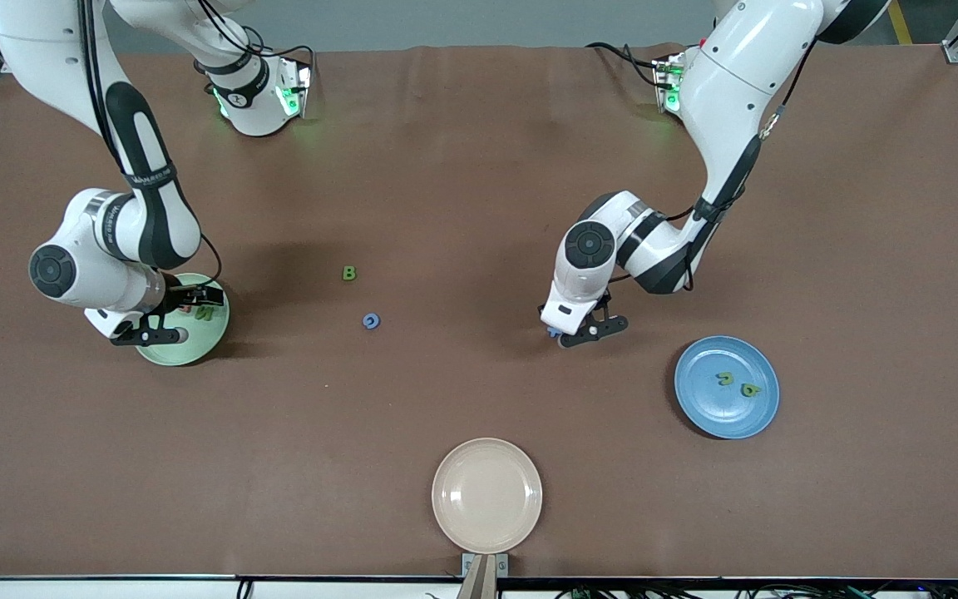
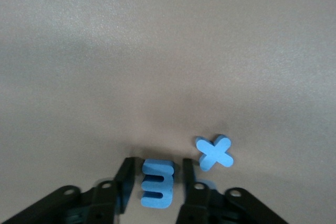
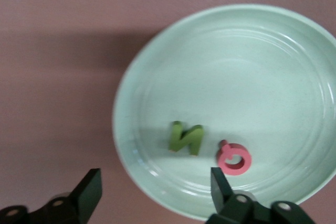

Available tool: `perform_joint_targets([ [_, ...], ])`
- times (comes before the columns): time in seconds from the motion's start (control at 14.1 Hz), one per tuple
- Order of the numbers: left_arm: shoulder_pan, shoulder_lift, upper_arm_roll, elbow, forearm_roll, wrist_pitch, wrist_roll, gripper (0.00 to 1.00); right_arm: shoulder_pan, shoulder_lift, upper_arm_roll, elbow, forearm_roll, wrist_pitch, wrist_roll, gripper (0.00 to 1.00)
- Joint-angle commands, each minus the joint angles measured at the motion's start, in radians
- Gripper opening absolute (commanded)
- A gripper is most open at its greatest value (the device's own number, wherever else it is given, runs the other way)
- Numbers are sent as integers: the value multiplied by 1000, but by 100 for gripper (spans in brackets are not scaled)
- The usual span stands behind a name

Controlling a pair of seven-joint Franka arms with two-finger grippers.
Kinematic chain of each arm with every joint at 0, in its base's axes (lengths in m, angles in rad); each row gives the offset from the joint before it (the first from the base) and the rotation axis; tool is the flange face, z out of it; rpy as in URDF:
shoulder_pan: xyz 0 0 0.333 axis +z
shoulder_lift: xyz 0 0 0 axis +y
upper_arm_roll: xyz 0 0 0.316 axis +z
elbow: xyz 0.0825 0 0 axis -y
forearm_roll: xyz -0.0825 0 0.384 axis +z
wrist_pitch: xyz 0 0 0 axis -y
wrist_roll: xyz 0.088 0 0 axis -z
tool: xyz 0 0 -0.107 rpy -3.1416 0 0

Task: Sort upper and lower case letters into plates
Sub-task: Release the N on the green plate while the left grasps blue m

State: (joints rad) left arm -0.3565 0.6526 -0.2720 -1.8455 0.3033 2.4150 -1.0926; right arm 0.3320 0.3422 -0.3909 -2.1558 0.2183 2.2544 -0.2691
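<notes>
The letters are tiny flat foam pieces, 8 in all. A green N (image 3: 186,138) and a pink Q (image 3: 234,159) lie side by side, apart, in the pale green plate (image 1: 214,333) at the right arm's end of the table (image 1: 479,166). 2 green letters (image 1: 737,383) lie close together in the blue plate (image 1: 699,408) toward the left arm's end. A green B (image 1: 349,273) and a blue ring-shaped letter (image 1: 372,321) lie loose on the bare table between the arms, the blue one nearer the front camera. A blue E-shaped piece (image 2: 157,183) sits between the jaws of the left gripper (image 2: 156,184), low at the table near the blue plate; the jaws are closing toward its sides. A blue X (image 2: 214,152) lies flat just beside it, not touching. The right gripper (image 3: 155,190) hangs over the pale green plate with its jaws spread wide and nothing between them. A beige plate (image 1: 487,495) sits nearest the front camera, with nothing in it.
</notes>
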Motion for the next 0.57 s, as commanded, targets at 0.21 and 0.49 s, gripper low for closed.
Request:
perform_joint_targets([
  [0.21, -4, 7, 2, -1, 17, -7, -20, 24, 175, -109, 0, -27, 19, -38, 7, 100],
  [0.49, 28, -40, 5, 15, 14, -22, -10, 1, 318, -100, 0, -27, 30, -21, 156, 100],
])
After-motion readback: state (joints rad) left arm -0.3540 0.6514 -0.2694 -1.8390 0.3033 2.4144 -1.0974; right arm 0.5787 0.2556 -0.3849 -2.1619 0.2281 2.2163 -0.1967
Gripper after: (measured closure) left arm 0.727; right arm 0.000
